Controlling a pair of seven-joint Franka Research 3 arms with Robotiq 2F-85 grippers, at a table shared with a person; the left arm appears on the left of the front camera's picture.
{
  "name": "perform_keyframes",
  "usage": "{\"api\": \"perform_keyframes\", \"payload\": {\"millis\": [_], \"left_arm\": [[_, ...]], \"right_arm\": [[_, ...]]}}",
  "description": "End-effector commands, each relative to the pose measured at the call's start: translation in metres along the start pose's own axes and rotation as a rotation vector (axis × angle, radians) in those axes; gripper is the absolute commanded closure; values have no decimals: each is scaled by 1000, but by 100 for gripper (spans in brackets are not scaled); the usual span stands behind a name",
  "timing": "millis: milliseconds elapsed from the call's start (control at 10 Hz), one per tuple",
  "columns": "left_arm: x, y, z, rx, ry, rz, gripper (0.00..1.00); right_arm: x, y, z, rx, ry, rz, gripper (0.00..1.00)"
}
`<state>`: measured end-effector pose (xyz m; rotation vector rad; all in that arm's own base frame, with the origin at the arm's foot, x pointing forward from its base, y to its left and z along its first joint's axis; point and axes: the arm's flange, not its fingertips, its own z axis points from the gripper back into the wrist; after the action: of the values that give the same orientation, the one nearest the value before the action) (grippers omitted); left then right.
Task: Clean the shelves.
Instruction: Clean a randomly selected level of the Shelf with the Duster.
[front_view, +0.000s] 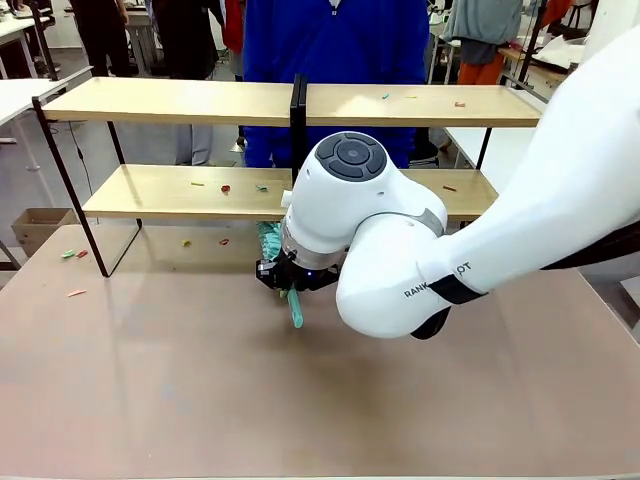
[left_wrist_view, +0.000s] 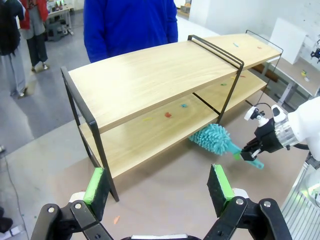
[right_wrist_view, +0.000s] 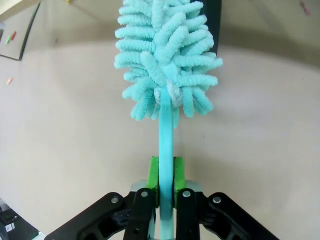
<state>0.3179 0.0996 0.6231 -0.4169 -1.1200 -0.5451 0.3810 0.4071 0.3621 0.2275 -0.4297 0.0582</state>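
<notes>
A person in a blue top (front_view: 335, 40) stands beyond the brown table (front_view: 150, 400); an open cardboard box (front_view: 35, 228) sits on the floor.

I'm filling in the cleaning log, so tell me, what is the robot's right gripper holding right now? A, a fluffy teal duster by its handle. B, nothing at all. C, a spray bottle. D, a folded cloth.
A: the right gripper is shut on the thin handle of the teal duster, whose fluffy head sits by the lower board of the shelves.
</notes>
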Motion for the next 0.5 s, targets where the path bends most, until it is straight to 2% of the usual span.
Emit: {"api": "perform_keyframes", "payload": {"millis": [0,200,400], "left_arm": [[0,-1,1,10,15,10,0],[0,-1,1,10,15,10,0],[0,-1,1,10,15,10,0]], "right_arm": [[4,30,-33,-24,19,-12,88],[9,36,-49,-28,53,-13,88],[16,42,-56,20,22,-7,88]]}}
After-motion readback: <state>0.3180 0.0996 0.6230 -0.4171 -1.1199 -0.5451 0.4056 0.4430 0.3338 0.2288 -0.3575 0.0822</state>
